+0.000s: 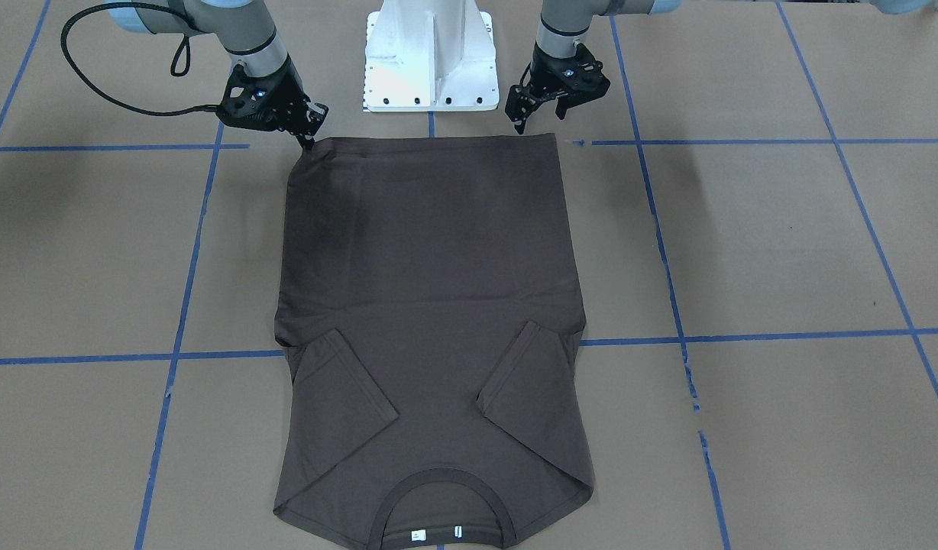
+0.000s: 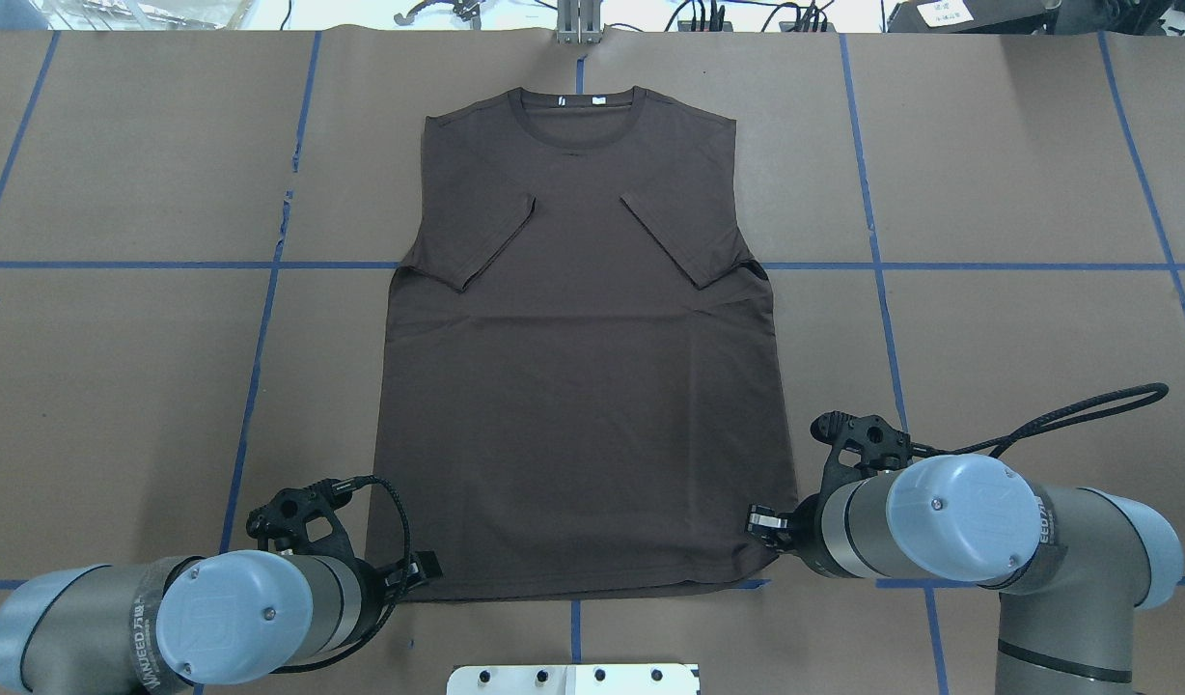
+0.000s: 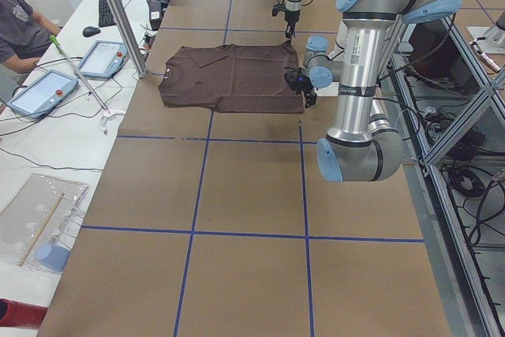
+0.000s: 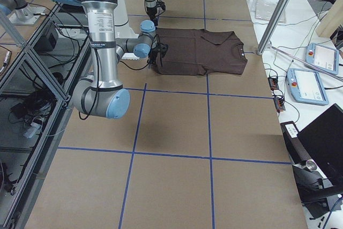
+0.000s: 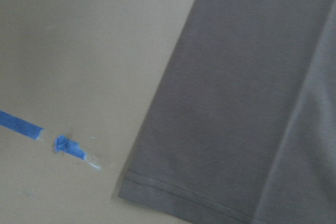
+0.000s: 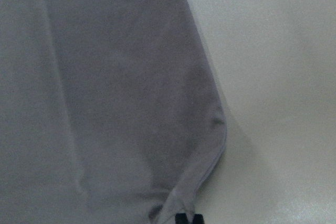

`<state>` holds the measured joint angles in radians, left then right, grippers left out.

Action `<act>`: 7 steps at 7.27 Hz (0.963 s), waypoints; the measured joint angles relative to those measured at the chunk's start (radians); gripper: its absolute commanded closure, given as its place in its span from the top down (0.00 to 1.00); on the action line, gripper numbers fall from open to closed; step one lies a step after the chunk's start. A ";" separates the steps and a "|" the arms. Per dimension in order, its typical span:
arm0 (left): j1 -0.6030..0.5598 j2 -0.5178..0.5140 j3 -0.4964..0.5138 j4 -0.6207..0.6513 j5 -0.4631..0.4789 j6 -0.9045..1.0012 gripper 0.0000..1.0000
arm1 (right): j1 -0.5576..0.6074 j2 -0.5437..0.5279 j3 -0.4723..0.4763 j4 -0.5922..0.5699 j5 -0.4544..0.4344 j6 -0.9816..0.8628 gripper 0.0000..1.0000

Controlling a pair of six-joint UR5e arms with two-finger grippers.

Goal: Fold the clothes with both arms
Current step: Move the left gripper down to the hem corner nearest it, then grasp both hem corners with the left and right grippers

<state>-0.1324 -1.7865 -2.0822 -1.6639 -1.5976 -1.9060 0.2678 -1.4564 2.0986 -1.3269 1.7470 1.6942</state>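
t-shirt point(image 1: 431, 305) corner was pinched by right fingers point(image 1: 308, 138); left fingers point(image 1: 540, 114) spread wide, empty, so lifting could twist it.

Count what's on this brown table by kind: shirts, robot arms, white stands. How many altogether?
Dark brown short-sleeved T-shirt: 1
Silver-grey tubular robot arms, light-blue joint caps: 2
White bolted metal pedestal: 1
Total: 4

Dark brown T-shirt point(image 2: 583, 386), tan table point(image 2: 1017, 145), blue tape grid point(image 2: 988, 265), white pedestal point(image 1: 429, 53)
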 measured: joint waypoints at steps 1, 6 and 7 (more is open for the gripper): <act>0.001 0.002 0.010 0.002 0.003 -0.001 0.94 | 0.001 0.001 0.001 0.000 0.001 0.000 0.00; 0.002 0.002 0.041 0.003 0.010 -0.004 0.83 | 0.013 0.001 0.003 0.000 0.006 -0.002 0.00; 0.002 0.001 0.042 0.003 0.011 -0.004 0.77 | 0.018 0.001 0.003 0.000 0.008 -0.002 0.00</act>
<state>-0.1308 -1.7853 -2.0398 -1.6613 -1.5866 -1.9098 0.2854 -1.4551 2.1015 -1.3269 1.7550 1.6922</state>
